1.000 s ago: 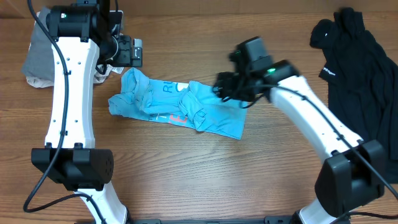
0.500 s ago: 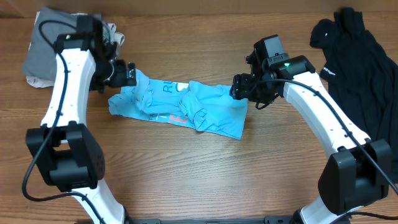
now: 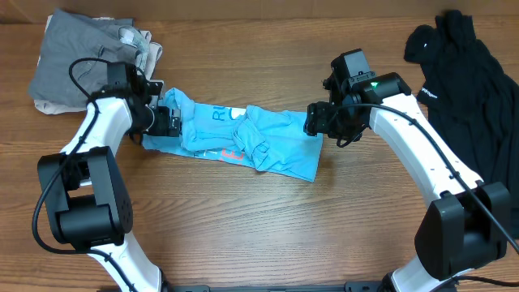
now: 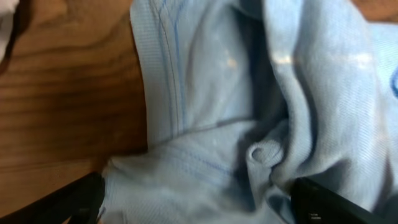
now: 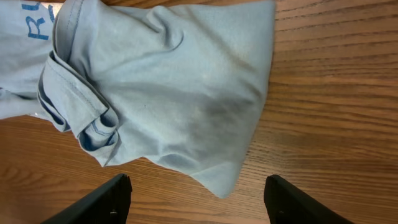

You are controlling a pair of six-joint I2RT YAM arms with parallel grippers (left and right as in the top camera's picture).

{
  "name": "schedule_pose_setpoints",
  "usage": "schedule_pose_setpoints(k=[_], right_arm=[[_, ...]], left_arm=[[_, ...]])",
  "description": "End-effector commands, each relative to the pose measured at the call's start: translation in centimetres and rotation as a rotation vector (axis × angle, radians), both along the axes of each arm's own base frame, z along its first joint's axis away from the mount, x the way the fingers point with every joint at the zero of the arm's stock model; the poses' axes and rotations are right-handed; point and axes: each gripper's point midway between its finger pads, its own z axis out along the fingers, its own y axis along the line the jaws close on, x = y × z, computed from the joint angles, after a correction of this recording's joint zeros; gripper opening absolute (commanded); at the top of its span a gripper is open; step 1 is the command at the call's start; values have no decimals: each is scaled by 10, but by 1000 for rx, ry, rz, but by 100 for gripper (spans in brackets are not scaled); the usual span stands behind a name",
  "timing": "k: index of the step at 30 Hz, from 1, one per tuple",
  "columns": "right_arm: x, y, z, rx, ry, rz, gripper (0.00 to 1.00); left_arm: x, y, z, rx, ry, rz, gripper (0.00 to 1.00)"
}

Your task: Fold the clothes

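Overhead, progress: the crumpled sky-blue cotton T-shirt (image 3: 235, 142) with white print and coral lettering lies bunched in a rumpled strip on the brown wooden table (image 3: 243, 235). No fold is made, and I judge it needs spreading flat first.
Overhead, other clothes: the large black fabric garment (image 3: 470, 73) lies heaped at the right edge, right beside the right arm. A grey cloth pile (image 3: 77, 57) sits at the top left.
Overhead, pincers: the left pincer (image 3: 166, 122) is down at the shirt's left end and the right pincer (image 3: 316, 120) at its right end.
Left wrist, state: the jaws are spread wide and hold nothing yet. Both dark fingers (image 4: 68, 202) are low, and wrinkled blue fabric with a stitched hem fills the gap between them.
Right wrist, state: the jaws stand wide apart and empty above bare wood.
Right wrist, position: the shirt's lower right corner lies just beyond the fingertips (image 5: 93, 202), between their lines but not within their reach to close.
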Motion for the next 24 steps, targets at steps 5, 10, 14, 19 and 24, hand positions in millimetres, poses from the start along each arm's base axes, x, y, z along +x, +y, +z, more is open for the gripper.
schedule_pose_setpoints(k=[5,10,14,19,24], right_arm=[[5,-2,14,-9,-44,-1,73],[5,-2,13,-10,-42,-1,73],[6,-2,14,-8,-45,-2,73],[6,0,13,-3,-47,-1,72],[6,17,6,42,-28,-23,38]], left_arm=[[-2,-1,-24,-1,-60,-24,96],[-7,-2,-35,-1,-74,-23,61],[-13,-13,-36,-58,-57,-40,21],[-10,-15,-32,-94,-59,6,4],[-3,-12,8,-89,-74,15,4]])
